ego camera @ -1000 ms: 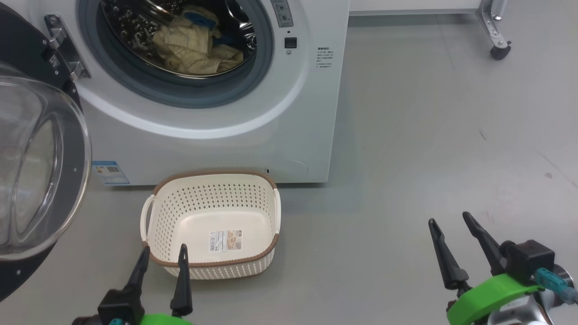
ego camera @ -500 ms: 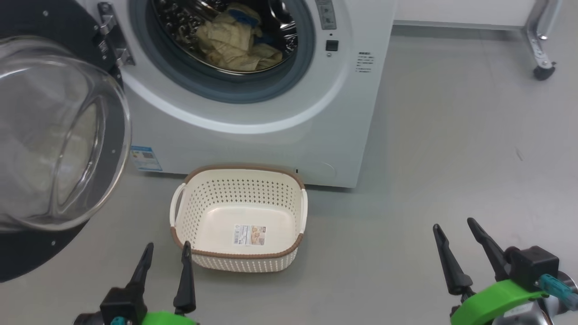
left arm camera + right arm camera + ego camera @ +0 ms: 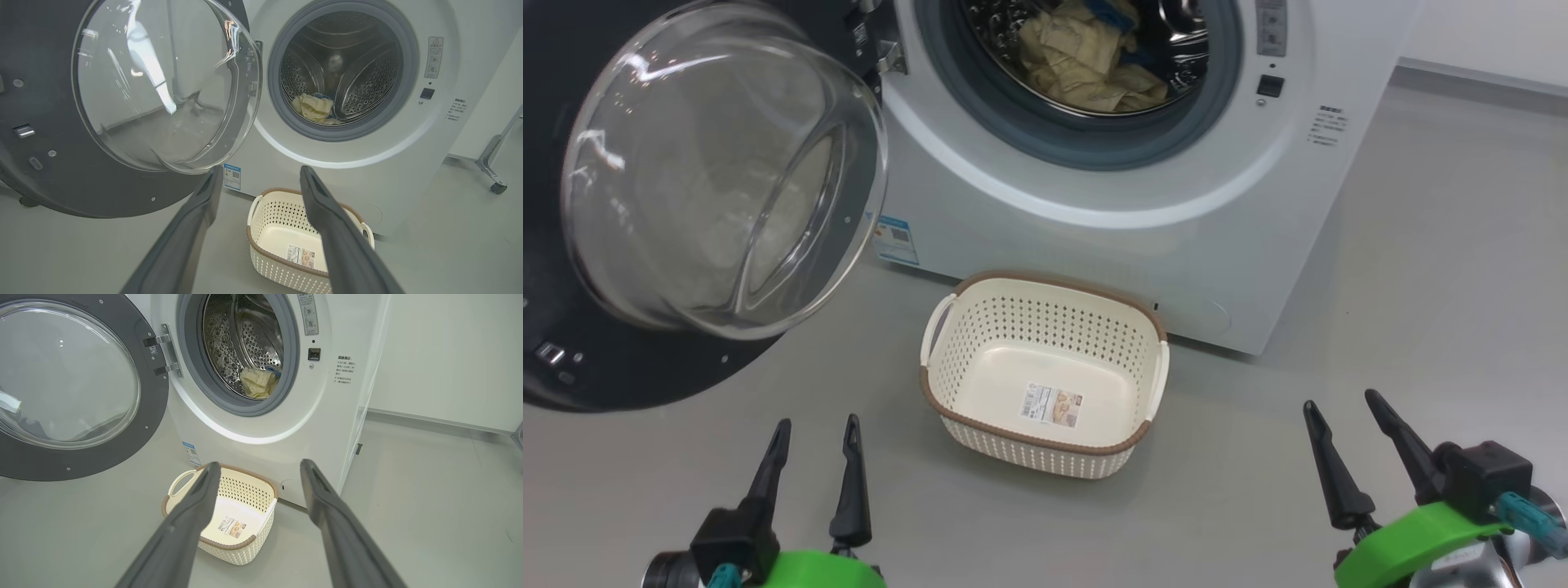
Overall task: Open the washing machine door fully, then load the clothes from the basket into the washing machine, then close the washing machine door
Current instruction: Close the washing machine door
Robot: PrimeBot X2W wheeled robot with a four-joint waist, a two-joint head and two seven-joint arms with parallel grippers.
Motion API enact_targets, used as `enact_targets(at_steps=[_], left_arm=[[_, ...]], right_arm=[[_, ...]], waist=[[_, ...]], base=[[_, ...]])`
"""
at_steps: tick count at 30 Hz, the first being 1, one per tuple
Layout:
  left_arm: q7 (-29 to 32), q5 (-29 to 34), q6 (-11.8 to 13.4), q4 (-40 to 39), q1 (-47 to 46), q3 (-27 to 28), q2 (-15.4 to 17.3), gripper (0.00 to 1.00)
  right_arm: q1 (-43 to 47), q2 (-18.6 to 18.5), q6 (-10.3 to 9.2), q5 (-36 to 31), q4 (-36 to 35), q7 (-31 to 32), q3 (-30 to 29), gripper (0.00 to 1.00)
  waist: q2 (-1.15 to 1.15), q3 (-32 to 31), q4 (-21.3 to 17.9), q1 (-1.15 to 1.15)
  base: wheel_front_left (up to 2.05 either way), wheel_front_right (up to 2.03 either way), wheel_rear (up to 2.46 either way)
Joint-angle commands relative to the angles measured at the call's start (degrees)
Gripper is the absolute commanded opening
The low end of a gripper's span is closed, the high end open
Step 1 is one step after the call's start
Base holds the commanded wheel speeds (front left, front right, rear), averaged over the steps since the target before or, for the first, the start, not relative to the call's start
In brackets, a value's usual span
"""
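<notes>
A bare test room set up as a laundry corner.
A white washer [image 3: 1143,237] stands on a smooth grey floor [image 3: 1421,269] against a plain white wall [image 3: 449,355], with a plastic basket [image 3: 1045,457] in front of it. Off to one side, a metal frame leg on a caster [image 3: 499,188] looks like lab equipment rather than household furniture.

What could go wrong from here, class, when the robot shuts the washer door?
The clothes lie low near the gasket; a fold might get pinched as the door shuts.
The basket stands close before the machine; the door might clip it.
The open left tool could slip on the bulging glass.
</notes>
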Motion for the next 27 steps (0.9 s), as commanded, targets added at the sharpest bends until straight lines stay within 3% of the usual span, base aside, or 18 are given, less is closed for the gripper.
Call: enact_targets(at_steps=[1, 12, 27], left_arm=[[-0.64, 0.72, 8.49, -2.27, -3.31, 2.84, 0.12, 1.00], [-0.64, 1.82, 7.69, -2.28, -3.02, 4.19, -0.99, 1.00], [-0.64, 2.81, 5.77, -1.81, -2.12, 5.19, -2.22, 1.00]], right_arm=[[-3.11, -0.65, -0.16, -0.10, -2.24, -0.30, 1.23, 1.00], [-4.24, -0.65, -0.16, 0.10, -1.39, -0.63, 2.11, 1.00], [-3.54, -0.65, -0.16, 0.05, -0.99, -0.58, 2.73, 1.00]], waist=[[0.00, 1.15, 2.68, 0.00], [0.00, 1.58, 6.84, 0.00], [0.00, 0.26, 6.79, 0.00]], base=[[0.00, 0.00, 0.00], [0.00, 0.00, 0.00], [0.00, 0.00, 0.00]])
